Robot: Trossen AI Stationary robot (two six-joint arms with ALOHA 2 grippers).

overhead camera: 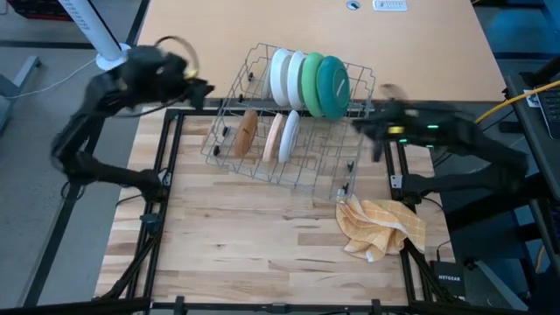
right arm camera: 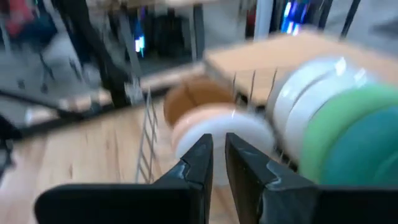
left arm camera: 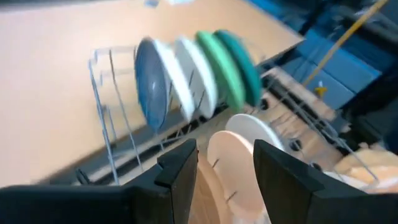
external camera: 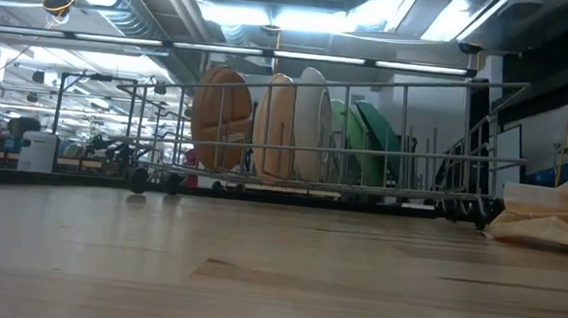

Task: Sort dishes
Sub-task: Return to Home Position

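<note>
The high view looks down at a slant from well above and takes in the whole desk (overhead camera: 262, 254), with the wire rack (overhead camera: 319, 162) toward its far middle. The low view sits at desk-top height near the front edge. It faces level across the wood into the room, seeing the rack side-on and a yellow cloth (external camera: 551, 213) at its right. The left wrist view looks past the left pincer (left arm camera: 224, 155) from close by, so the plates (left arm camera: 205, 74) fill much of it. The right wrist view faces the rack from the opposite side past the right pincer (right arm camera: 219, 143), equally close. All four views share the rack and its plates.
</note>
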